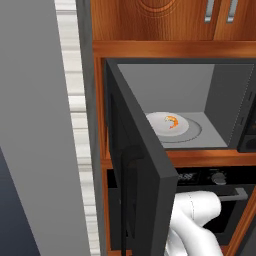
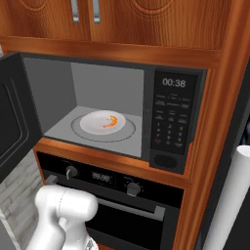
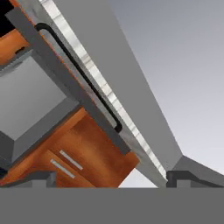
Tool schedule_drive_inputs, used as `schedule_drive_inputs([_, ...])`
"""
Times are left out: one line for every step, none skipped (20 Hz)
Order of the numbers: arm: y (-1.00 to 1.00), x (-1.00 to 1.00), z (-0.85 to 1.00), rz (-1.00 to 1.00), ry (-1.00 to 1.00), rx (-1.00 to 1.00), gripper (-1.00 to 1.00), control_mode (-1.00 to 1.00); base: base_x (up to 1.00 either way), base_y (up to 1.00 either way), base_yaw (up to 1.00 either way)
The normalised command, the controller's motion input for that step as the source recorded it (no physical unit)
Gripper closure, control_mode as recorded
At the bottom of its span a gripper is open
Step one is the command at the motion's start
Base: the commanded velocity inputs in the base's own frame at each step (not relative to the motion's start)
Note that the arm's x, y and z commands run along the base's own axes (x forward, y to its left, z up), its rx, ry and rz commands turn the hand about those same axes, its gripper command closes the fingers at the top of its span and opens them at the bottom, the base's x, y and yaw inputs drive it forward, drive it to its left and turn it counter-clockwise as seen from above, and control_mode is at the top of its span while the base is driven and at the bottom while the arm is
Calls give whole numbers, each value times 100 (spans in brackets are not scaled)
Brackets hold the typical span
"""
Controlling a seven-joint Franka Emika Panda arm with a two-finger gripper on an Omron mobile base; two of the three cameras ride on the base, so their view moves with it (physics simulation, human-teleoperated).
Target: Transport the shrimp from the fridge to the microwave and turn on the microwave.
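The shrimp point(image 2: 112, 122) is a tiny curled orange piece with paler streaks. It lies on a round white plate point(image 2: 93, 123) that sits on the turntable inside the microwave point(image 2: 171, 73).

Nearest the cameras, the white arm point(image 2: 63, 210) rises low in front of the black oven point(image 2: 127, 205). In the hand view the gripper point(image 3: 111, 178) has its two dark fingertips point(image 3: 41, 178) spread far apart at the bottom edge; the jaws stand wide open, with nothing between them and nothing touching them.

Beyond the hand, the microwave's dark door point(image 1: 137, 150) hangs swung out to the left, its black handle point(image 3: 78, 72) running along its edge. The grey cavity is exposed, and the shrimp rests slightly right of the plate's middle. The keypad point(image 2: 171, 122) to the right of the cavity shows digits. Wooden cabinets point(image 2: 146, 19) with metal pulls sit above. A long white cylindrical handle point(image 2: 229, 200) stands at the right edge of the right base view.
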Motion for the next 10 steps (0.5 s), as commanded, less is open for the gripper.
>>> schedule_drive_inputs([62,-12,-54,-23,-23,0,-100,-100,0,0,0])
schedule_drive_inputs([71,-14,-50,-22,-24,0,-100,-100,0,0,0])
schedule_drive_inputs([84,-11,-51,-21,-24,0,-100,-100,0,0,0])
schedule_drive_inputs([89,-6,-46,-21,-20,0,-100,-100,0,0,0])
schedule_drive_inputs([91,-6,-46,-21,-18,0,-100,-100,0,0,0])
schedule_drive_inputs([85,-6,-52,-20,-17,0,-100,-100,0,0,0])
schedule_drive_inputs([76,-6,-54,-20,-17,0,-100,-100,0,0,0])
schedule_drive_inputs([68,-4,-61,-20,-19,0,-100,-100,0,0,0])
schedule_drive_inputs([57,0,-71,-21,-19,0,-100,-100,0,0,0])
schedule_drive_inputs([51,0,-80,-21,-18,0,-100,-100,0,0,0])
